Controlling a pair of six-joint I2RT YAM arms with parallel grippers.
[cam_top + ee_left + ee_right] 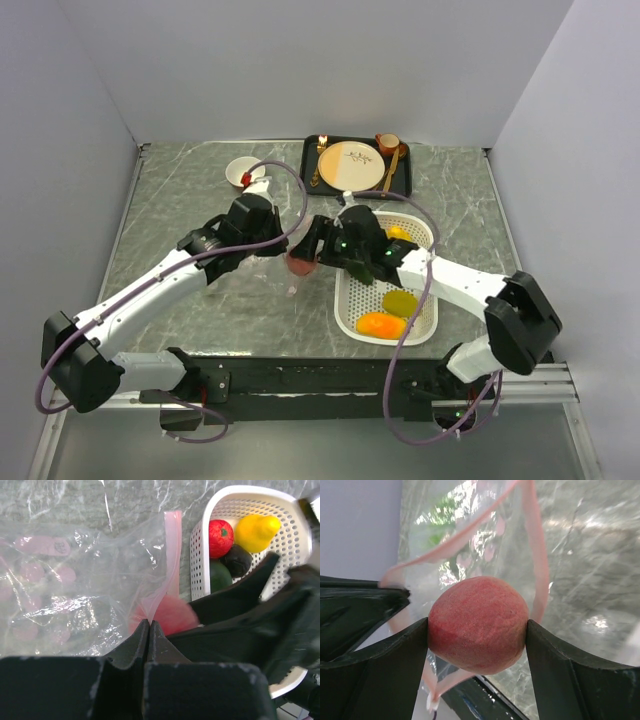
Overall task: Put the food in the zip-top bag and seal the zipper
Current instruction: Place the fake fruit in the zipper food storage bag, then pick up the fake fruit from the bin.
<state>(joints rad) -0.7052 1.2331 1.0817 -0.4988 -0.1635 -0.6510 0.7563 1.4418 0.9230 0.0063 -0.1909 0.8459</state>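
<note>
peach sits clamped in right gripper at the bag mouth, left gripper pinches bag's edge. one peach, one bag.

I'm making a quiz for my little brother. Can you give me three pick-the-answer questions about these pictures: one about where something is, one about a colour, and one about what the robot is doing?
1. Where is the strawberry?
A in the white basket
B on the plate
C on the table

2. What colour is the zipper of the zip-top bag?
A blue
B pale pink
C green

3. What are the right fingers doing?
A hanging open and empty
B gripping the basket
C gripping the peach

Answers:
1 A, the basket's perforated wall surrounds it.
2 B, a pink strip edges the bag's mouth.
3 C, both fingers press the peach's sides.
</note>
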